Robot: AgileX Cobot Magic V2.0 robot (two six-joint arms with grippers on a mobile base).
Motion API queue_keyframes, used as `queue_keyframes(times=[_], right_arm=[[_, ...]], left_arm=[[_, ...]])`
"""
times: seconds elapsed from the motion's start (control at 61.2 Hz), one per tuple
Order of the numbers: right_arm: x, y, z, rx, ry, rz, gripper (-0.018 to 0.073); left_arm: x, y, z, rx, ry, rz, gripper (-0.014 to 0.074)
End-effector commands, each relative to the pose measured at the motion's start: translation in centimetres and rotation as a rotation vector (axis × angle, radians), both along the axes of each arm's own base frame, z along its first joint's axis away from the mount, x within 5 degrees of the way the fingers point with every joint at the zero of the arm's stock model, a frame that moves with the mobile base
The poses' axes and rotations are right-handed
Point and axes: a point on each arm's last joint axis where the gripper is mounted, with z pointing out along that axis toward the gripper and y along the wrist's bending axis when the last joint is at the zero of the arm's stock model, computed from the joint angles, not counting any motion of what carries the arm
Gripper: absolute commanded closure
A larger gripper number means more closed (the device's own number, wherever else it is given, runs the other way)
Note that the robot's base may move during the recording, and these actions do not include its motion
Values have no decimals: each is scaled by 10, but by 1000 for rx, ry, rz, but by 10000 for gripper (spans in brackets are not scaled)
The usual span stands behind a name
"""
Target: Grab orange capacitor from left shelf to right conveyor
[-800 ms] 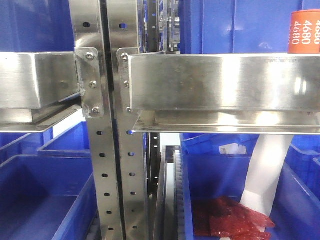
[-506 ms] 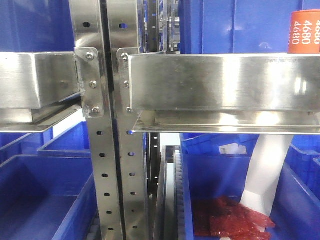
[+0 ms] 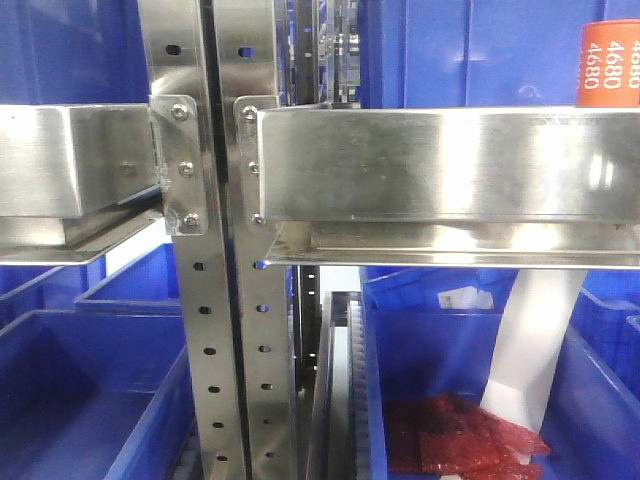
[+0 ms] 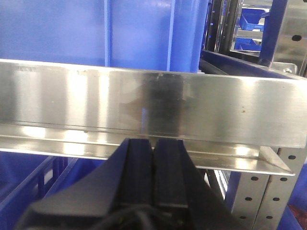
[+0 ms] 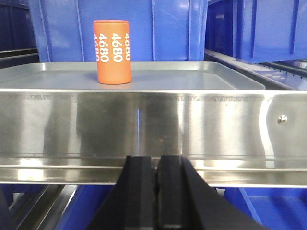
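The orange capacitor (image 5: pixel 112 51) stands upright on a stainless-steel tier of the left shelf (image 5: pixel 144 122), printed "4680" in white. In the front view only its side shows at the top right edge (image 3: pixel 609 64), above the tier's front lip (image 3: pixel 440 165). My right gripper (image 5: pixel 157 158) is shut and empty, just below the tier's front lip, lower than the capacitor and slightly to its right. My left gripper (image 4: pixel 153 142) is also shut and empty, under the front lip of another steel tier (image 4: pixel 144 105). The right conveyor is out of view.
Blue plastic bins stand behind the tiers (image 5: pixel 120 28) and below them (image 3: pixel 90 400). One lower bin holds red packets (image 3: pixel 465 440) and a white strip (image 3: pixel 535 340). Perforated steel posts (image 3: pixel 195 300) with bolted brackets run down the left-centre of the front view.
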Motion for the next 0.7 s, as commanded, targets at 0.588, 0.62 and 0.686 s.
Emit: queue_keyframes(times=[0.588, 0.62, 0.686], right_arm=[[-9, 1, 111, -22, -248, 1, 503], [-6, 0, 123, -22, -246, 1, 503], [3, 0, 140, -21, -235, 1, 499]], left_arm=[[-2, 0, 11, -8, -107, 0, 723], [-2, 0, 11, -8, -107, 0, 723], [-2, 0, 11, -8, -107, 0, 723]])
